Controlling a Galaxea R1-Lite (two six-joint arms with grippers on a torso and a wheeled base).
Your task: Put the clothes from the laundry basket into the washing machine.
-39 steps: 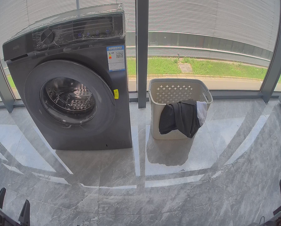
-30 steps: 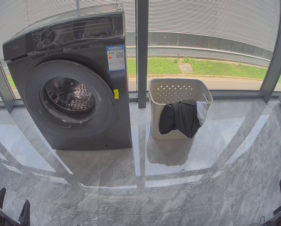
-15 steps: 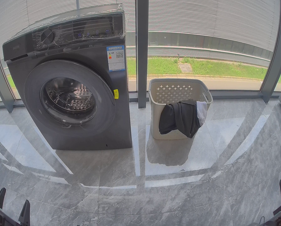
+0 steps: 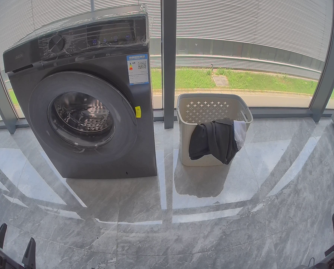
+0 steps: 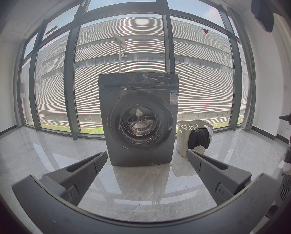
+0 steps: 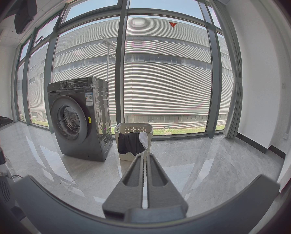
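Dark garment [image 4: 213, 139] draped over laundry basket [image 4: 185, 139] front rim: likely soft, light, limp; pinch its hanging fold. Left gripper [image 5: 146, 154] spread apart, right gripper [image 6: 145, 156] pressed together, empty.

The grey floor [image 4: 211, 225] bears the washing machine [image 4: 84, 105] and, beside it, the laundry basket [image 4: 185, 146].

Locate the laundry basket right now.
In the head view the laundry basket stands on the floor right of centre, just right of the washing machine, with dark clothes draped over its front rim.
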